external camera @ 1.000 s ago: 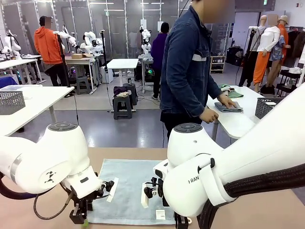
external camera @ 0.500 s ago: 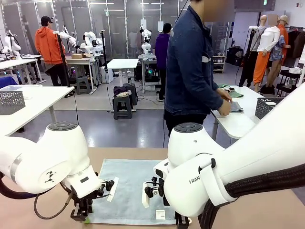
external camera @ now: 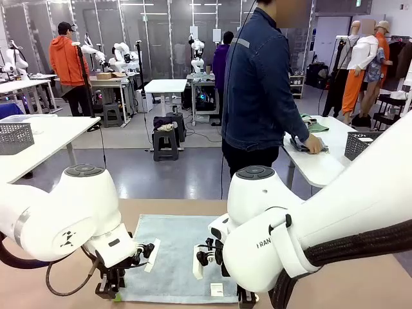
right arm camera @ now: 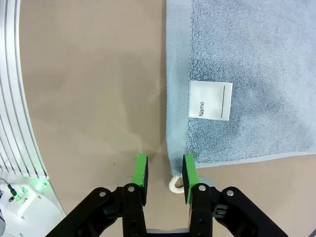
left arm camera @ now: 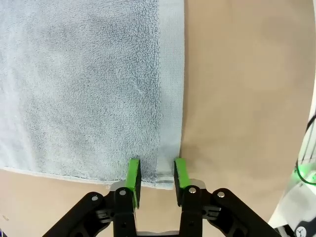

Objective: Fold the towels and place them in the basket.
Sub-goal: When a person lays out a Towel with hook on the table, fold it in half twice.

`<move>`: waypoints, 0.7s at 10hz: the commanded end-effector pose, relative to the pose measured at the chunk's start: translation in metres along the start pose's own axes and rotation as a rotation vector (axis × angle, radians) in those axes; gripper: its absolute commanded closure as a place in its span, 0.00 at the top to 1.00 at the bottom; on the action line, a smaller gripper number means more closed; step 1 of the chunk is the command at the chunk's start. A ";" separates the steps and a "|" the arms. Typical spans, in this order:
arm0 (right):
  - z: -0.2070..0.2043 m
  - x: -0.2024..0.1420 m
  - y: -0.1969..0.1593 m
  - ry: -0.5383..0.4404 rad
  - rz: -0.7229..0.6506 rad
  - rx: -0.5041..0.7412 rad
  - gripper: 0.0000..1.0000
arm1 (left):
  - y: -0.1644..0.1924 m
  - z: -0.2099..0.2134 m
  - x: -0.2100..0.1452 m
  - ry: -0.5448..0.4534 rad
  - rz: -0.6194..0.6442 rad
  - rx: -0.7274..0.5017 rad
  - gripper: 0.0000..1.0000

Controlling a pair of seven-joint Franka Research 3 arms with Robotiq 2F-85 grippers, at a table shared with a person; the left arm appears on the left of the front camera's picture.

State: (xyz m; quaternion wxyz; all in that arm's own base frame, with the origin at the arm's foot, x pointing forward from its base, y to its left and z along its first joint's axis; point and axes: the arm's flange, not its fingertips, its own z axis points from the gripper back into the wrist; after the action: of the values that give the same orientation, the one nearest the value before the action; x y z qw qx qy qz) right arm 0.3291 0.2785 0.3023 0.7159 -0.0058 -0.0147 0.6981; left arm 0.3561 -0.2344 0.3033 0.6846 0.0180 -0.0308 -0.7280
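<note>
Left gripper (left arm camera: 156, 174): jaws apart, straddling blue-grey towel (left arm camera: 79, 84) corner.
Right gripper (right arm camera: 165, 172): jaws apart, astride labelled corner.
Advice: pinch both hems together, lift evenly.

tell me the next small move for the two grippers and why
Probably close both on the near corners of the towel. It lies flat; the left gripper straddles one near corner and the right gripper the other, by the label, jaws apart, so nothing is pinched yet for folding.
</note>
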 end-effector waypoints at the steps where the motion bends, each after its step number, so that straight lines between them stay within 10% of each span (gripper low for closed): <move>1: -0.006 0.000 -0.007 0.001 0.022 -0.029 0.38 | -0.005 -0.005 -0.003 0.016 0.004 0.013 0.38; 7: -0.010 -0.003 -0.010 -0.008 0.032 -0.041 0.38 | -0.005 -0.007 0.000 0.016 0.004 0.007 0.38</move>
State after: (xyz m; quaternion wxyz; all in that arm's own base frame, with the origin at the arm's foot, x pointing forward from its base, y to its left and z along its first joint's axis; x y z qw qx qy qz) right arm 0.3350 0.2774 0.2962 0.7113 -0.0128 -0.0247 0.7023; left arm 0.3557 -0.2347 0.3017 0.6843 0.0173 -0.0289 -0.7284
